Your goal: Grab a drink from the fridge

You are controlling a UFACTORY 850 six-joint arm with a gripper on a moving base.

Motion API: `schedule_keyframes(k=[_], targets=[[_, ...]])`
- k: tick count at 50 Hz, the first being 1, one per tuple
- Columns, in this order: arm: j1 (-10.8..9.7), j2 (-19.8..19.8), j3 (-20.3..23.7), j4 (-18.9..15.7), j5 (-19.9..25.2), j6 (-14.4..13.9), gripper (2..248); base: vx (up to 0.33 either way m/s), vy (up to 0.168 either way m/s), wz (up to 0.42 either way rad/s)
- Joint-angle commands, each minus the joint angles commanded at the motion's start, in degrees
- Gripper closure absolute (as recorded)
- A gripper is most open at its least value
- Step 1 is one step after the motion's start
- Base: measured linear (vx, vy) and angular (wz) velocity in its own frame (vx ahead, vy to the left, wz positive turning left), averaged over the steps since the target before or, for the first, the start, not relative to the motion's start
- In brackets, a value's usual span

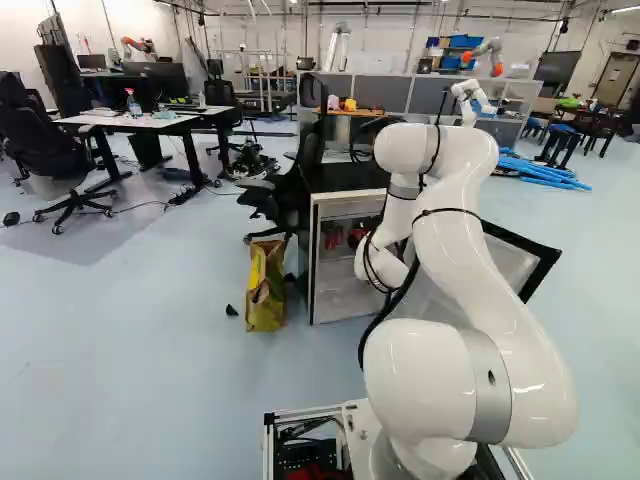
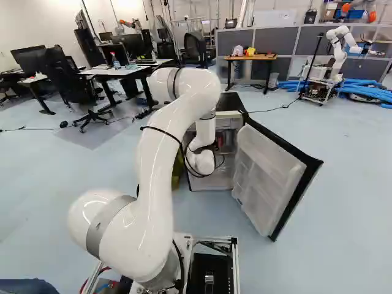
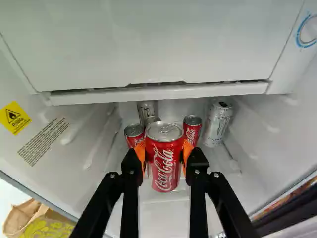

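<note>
The black two-fingered gripper [image 3: 164,154] has its orange pads [image 3: 140,150] pressed against both sides of an upright red soda can with a silver lid [image 3: 164,166], grasping it inside the fridge. Just beyond the fingers are two more red cans, one [image 3: 133,134] past one pad, the other [image 3: 192,130] past the other. Between and behind them stands a plain silver can [image 3: 146,110]; a white-and-silver can [image 3: 217,124] is beside the red can nearest it, toward the side wall. A broad white panel [image 3: 148,44] hangs over the cans, limiting the room above, and the fridge walls close in at both sides.

The fridge has a black top [image 2: 225,101]; its black-edged door [image 2: 269,177] is swung open beside the white arm [image 2: 168,141]. By the fridge's other side stand a brown-and-green paper bag [image 1: 266,290] and a black office chair [image 1: 290,190].

The right base view shows the door's translucent inner bins, which the arm partly covers in the left one. The left base view shows much more of the bag. Only the wrist view shows the yellow warning label [image 3: 14,117] on the inner wall.
</note>
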Motion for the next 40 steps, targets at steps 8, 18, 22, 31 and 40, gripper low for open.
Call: schedule_keyframes(k=[8, 18, 22, 31, 40], targets=[[-0.4, 2.9, 3.6, 0.0, 0.0, 0.0, 155, 0.0, 0.0, 0.0], [-0.9, 6.5, 7.9, 0.0, 0.0, 0.0, 155, 0.0, 0.0, 0.0], [-1.1, 7.9, 9.6, 0.0, 0.0, 0.0, 155, 0.0, 0.0, 0.0], [-1.6, 11.2, 13.3, 0.0, 0.0, 0.0, 155, 0.0, 0.0, 0.0], [-2.0, 14.4, 16.9, 0.0, 0.0, 0.0, 155, 0.0, 0.0, 0.0]])
